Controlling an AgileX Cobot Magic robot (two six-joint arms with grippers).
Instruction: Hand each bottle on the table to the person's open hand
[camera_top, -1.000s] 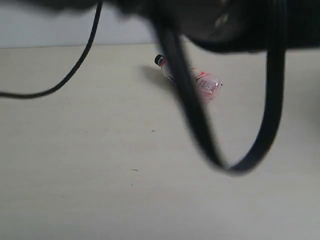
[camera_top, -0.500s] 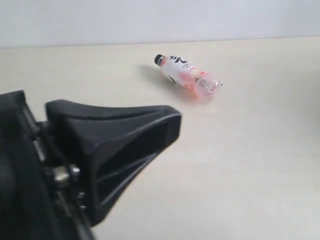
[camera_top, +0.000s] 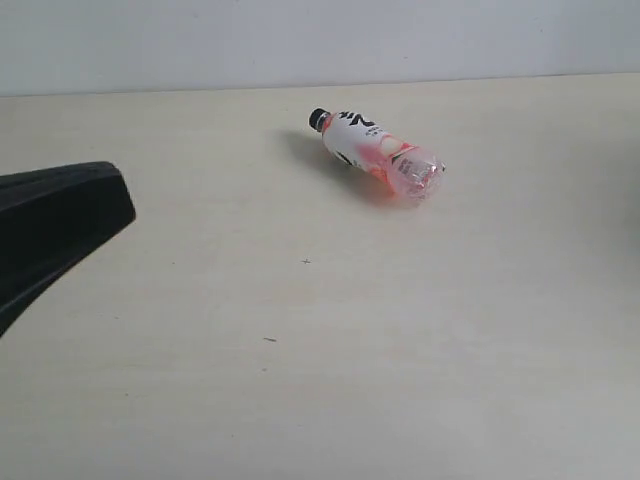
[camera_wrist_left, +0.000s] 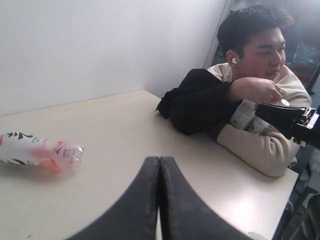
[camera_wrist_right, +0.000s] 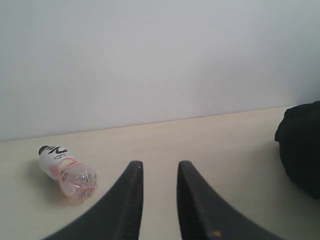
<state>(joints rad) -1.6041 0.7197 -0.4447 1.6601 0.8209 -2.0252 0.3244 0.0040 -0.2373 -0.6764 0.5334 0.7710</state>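
Pale cream wood-grain counter (camera_top: 300, 380) below a blank white wall (camera_top: 300, 40), one pink-and-white clear plastic bottle with black cap (camera_top: 375, 153) lying on its side there, untouched, well apart from the pressed-shut, empty left gripper (camera_wrist_left: 159, 162) and the slightly parted, empty right gripper (camera_wrist_right: 159, 166); likely step: retreat, the shut left gripper drawing away to the left.

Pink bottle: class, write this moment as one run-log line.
bottle: lying on its side on table, not held | left gripper: shut, empty | right gripper: open, empty
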